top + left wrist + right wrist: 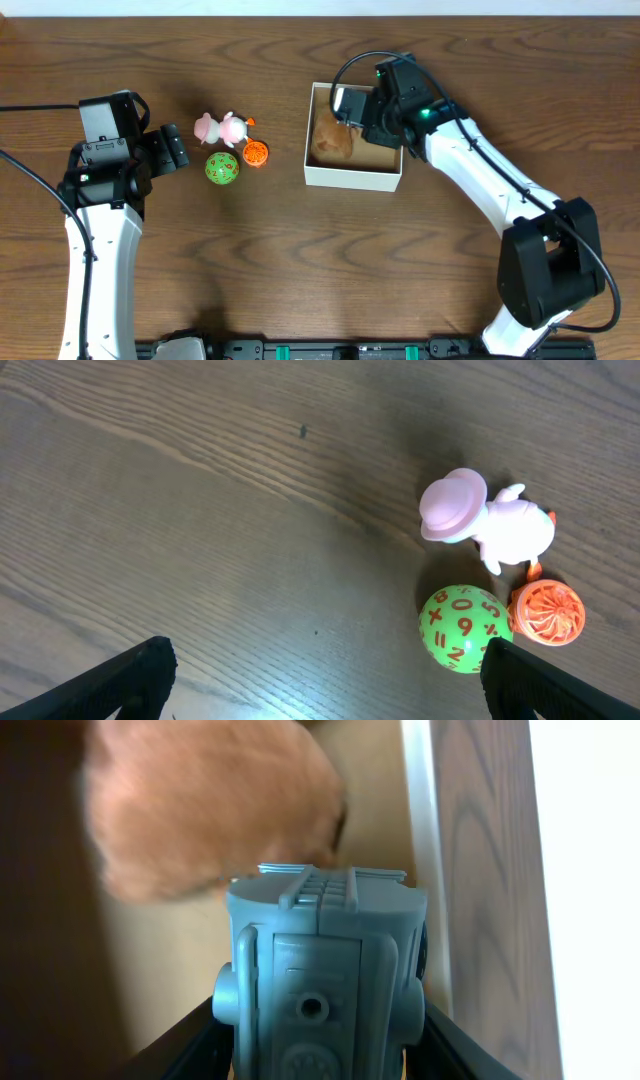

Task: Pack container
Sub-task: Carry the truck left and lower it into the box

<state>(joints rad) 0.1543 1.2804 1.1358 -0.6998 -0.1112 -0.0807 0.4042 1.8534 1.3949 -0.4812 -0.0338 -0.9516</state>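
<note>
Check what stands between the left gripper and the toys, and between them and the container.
Nothing visible: bare table from the left gripper to the toys, and on to the container. The right gripper, shut on a blue-grey toy, occupies the container's inside.

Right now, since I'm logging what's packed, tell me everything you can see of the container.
The container is a small square open-top box with thin white walls and a tan, cardboard-looking inside. It sits flat on the wooden table, apart from an orange toy to its left. A fuzzy brown toy lies inside; the right gripper reaches in at the far right corner, shut on a blue-grey toy.
</note>
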